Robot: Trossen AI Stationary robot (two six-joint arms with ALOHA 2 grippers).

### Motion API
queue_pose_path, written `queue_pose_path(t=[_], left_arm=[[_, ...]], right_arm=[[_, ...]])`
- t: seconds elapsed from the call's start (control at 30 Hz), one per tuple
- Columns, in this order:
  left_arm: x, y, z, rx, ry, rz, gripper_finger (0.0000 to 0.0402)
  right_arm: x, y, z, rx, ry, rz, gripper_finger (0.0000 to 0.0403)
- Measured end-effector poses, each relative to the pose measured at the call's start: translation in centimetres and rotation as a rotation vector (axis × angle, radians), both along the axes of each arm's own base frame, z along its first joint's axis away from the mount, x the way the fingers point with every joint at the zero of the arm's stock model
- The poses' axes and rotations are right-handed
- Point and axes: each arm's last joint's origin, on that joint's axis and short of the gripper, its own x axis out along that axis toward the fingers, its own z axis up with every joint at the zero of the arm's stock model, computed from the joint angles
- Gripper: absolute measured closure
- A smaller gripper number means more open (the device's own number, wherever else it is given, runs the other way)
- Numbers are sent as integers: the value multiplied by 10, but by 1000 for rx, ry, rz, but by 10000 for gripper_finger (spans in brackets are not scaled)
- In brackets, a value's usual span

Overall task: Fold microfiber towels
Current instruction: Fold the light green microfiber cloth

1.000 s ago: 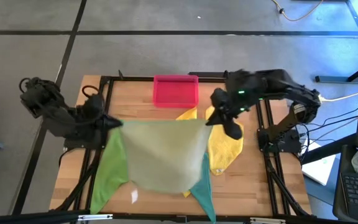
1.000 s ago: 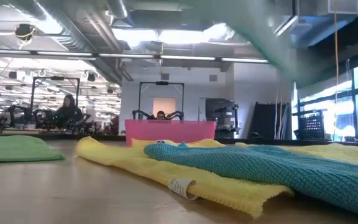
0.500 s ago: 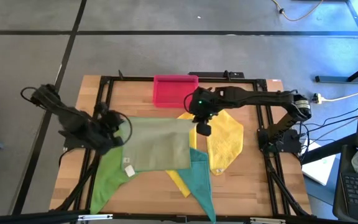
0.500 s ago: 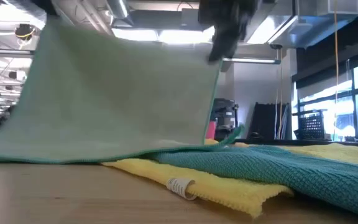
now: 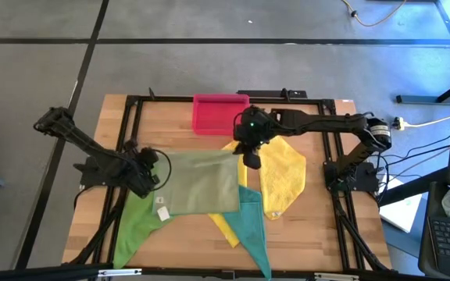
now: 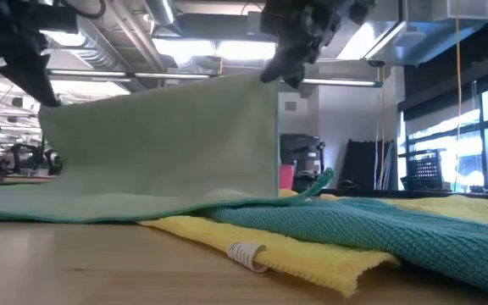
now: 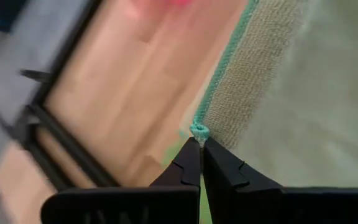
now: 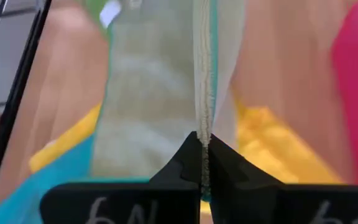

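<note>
The pale olive towel (image 5: 198, 183) sits at the middle of the table, held up by its two far corners so that it hangs like a curtain in the low view, its near part trailing on the pile below. The left gripper (image 5: 148, 173) is pinched tight on the left far corner — its wrist view shows the teal-stitched hem caught between the closed tips. The right gripper (image 5: 250, 160) is likewise clamped on the right far corner, the cloth's edge running straight out from between its fingers (image 8: 188, 158).

Under and around it lie the others: a bright green towel (image 5: 135, 222) spilling toward the near left, a teal towel (image 5: 255, 230) pointing toward the near edge, a yellow towel (image 5: 283, 176) to the right, and a strip of a second yellow towel (image 5: 223, 226) showing between olive and teal. All look loose and rumpled.

The pink tray (image 5: 220, 114) stands at the far edge, with nothing visible in it.

By my reading the job is barely begun — no towel lies folded, and the first fold of the olive one is only being set up.
</note>
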Motion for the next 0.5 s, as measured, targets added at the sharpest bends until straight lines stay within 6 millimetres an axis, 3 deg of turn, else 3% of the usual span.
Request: queue_pose_path(t=[0.27,0.5], left_arm=[[6,-19,6,-165,-75,-67,402],[3,-30,5,-240,-84,-82,402]], right_arm=[[-4,38,-23,137,68,135,389],[-6,63,-48,175,64,152,389]])
